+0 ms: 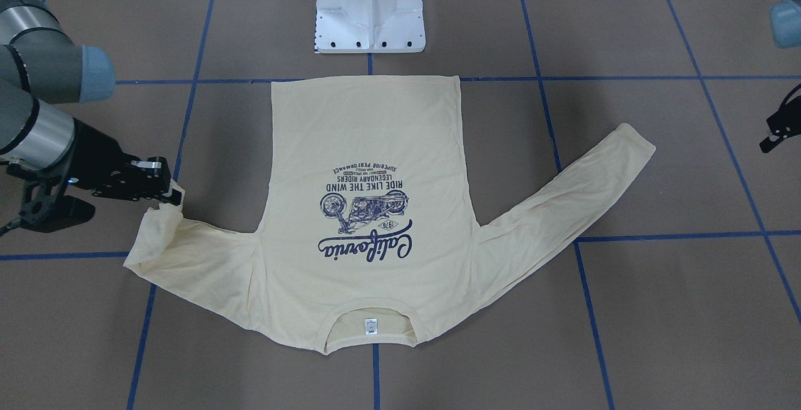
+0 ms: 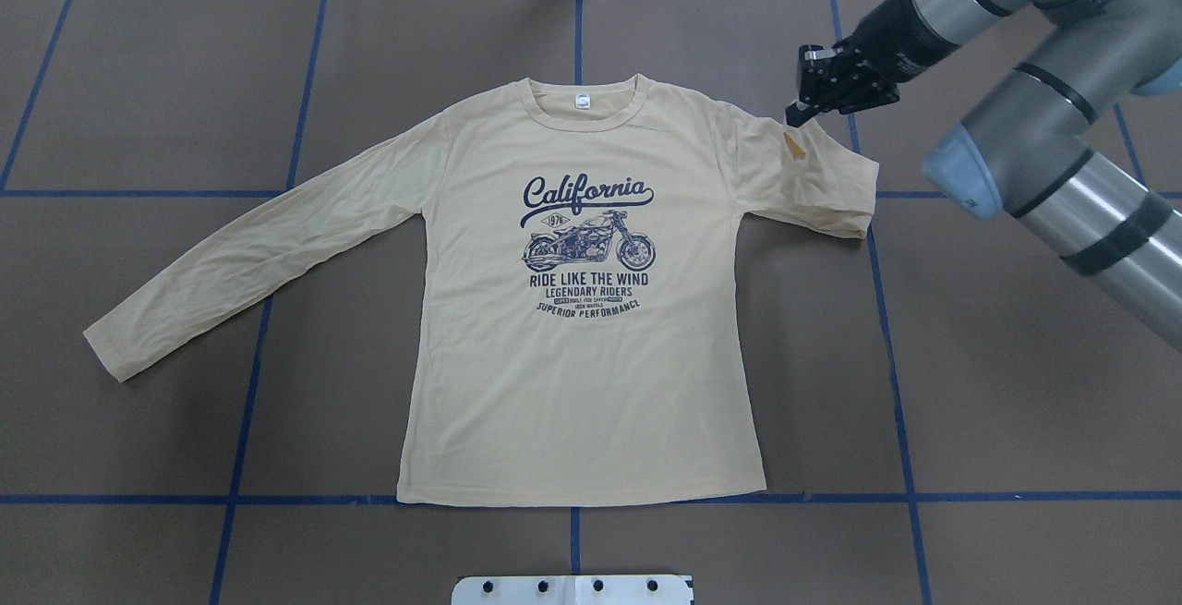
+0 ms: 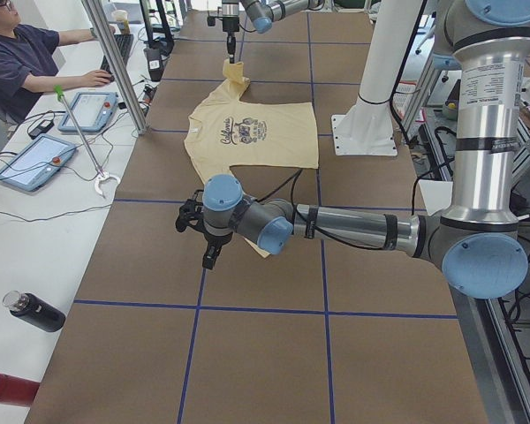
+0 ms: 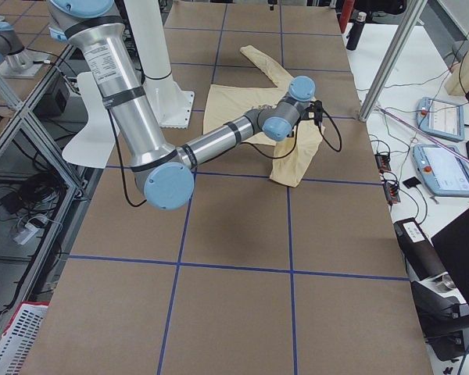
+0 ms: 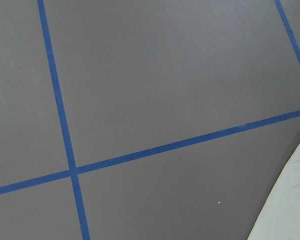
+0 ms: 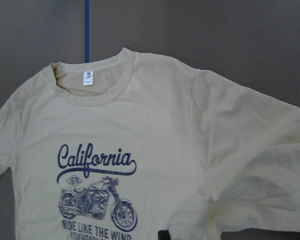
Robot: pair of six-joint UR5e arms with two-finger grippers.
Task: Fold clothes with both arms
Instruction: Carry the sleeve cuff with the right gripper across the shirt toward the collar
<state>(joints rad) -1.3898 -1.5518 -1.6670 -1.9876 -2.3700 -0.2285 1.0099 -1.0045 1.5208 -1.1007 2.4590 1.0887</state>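
The right end effector [image 2: 800,112] is pressed together on the cuff end of the T-shirt's [image 2: 582,374] right sleeve [image 2: 817,189], pinching the cloth; the cuff is lifted off the bench [image 2: 138,78] and carried back towards the shoulder, so the sleeve is doubled over itself, and in the exterior right view its slack hangs down from the fingers. The left end effector [image 3: 210,253] hangs over bare bench near the cuff of the left sleeve [image 2: 249,254]; its fingers are spread; it holds nothing visible, and its wrist camera sees only brown surface, blue tape lines [image 5: 60,115] and a corner of pale cloth at the lower right.

The T-shirt lies flat and face up in the middle of the bench, the navy California print [image 2: 588,235] uppermost, the neck tag [image 2: 583,101] on the far side from the robot and the hem nearest the white pedestal base [image 1: 369,15]; the left sleeve stretches out straight and slanted towards the hem side.

Along the far edge, a person [image 3: 18,62] sits at a side table with control tablets [image 3: 35,161]; a black bottle [image 3: 35,312] lies there too; none of it touches the shirt.
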